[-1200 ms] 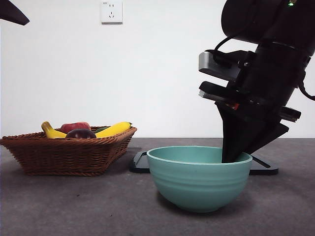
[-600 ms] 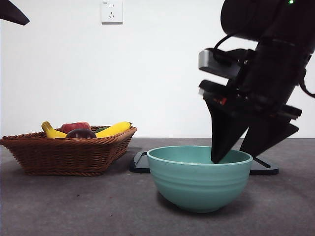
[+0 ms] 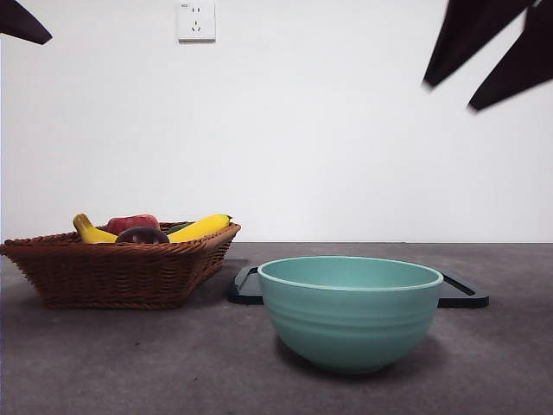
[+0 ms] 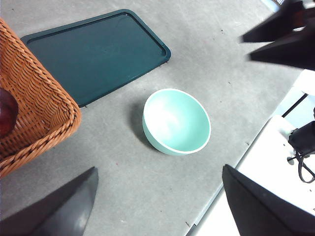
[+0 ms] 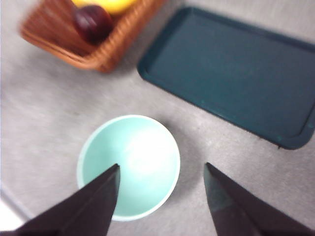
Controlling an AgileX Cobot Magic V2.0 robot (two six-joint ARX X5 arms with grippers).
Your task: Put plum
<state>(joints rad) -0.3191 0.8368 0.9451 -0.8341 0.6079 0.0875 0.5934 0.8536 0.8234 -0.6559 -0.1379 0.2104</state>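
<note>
The plum (image 3: pixel 143 234) (image 5: pixel 92 22), dark maroon and glossy, lies in the wicker basket (image 3: pixel 121 270) (image 5: pixel 109 53) at the left. The teal bowl (image 3: pixel 350 316) (image 4: pixel 177 121) (image 5: pixel 129 164) stands in front of the middle with nothing inside. My right gripper (image 3: pixel 449 95) (image 5: pixel 162 167) hangs open and empty high above the bowl, at the front view's top right; it also shows in the left wrist view (image 4: pixel 275 42). My left gripper (image 4: pixel 160 168) is open and empty, high over the table; only a black tip (image 3: pixel 22 24) shows at the top left.
Yellow bananas (image 3: pixel 200 228) and a red fruit (image 3: pixel 131 222) share the basket (image 4: pixel 34 108) with the plum. A dark green tray (image 3: pixel 462 294) (image 4: pixel 93 49) (image 5: pixel 231 73) lies flat behind the bowl. The table's edge runs close to the bowl (image 4: pixel 231 167).
My right gripper spread its jaws inside the bowl, then rose out of it to the top right. The bowl, basket and fruit have not moved.
</note>
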